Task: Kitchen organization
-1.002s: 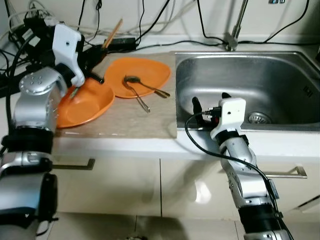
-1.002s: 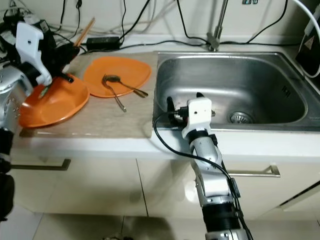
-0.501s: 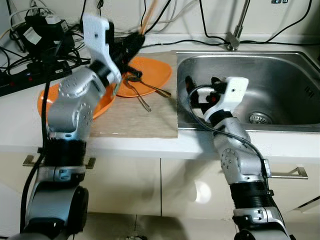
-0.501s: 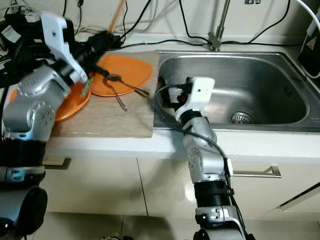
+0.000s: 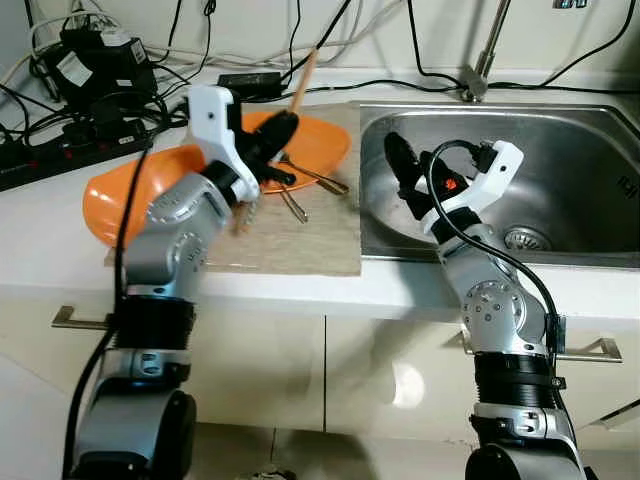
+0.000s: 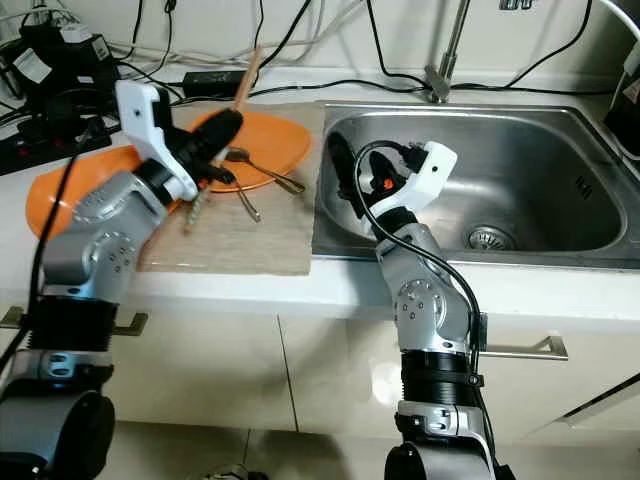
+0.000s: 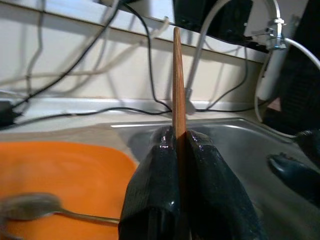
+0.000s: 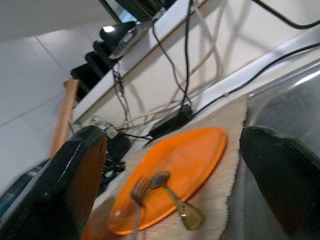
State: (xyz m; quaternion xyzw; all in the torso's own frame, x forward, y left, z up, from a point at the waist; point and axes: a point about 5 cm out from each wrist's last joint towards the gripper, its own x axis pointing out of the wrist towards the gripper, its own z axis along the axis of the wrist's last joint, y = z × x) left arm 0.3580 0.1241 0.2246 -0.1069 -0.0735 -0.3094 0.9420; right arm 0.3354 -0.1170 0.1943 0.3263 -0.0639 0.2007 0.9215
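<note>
Black cables point(image 5: 120, 95) crowd the white tabletop point(image 5: 60, 255) at ten o'clock. On the beige woven mat point(image 5: 300, 240) sit two orange plastic plates point(image 6: 275, 150), a metal spoon point(image 8: 172, 197) and fork. My left pincer point(image 7: 175, 145) clamps a thin brown wooden chopstick point(image 7: 177, 80) above them. My right pincer point(image 8: 170, 150) gapes empty over the steel sink point(image 5: 560, 160) at three o'clock.

- A wooden chopstick point(image 7: 178, 85), clamped between black fingers, slants upward over the orange plate point(image 5: 318, 146).
- A spoon point(image 5: 318, 178) and fork point(image 5: 291, 203) rest on that plate.
- An orange bowl point(image 5: 128, 192) sits tilted, far left.
</note>
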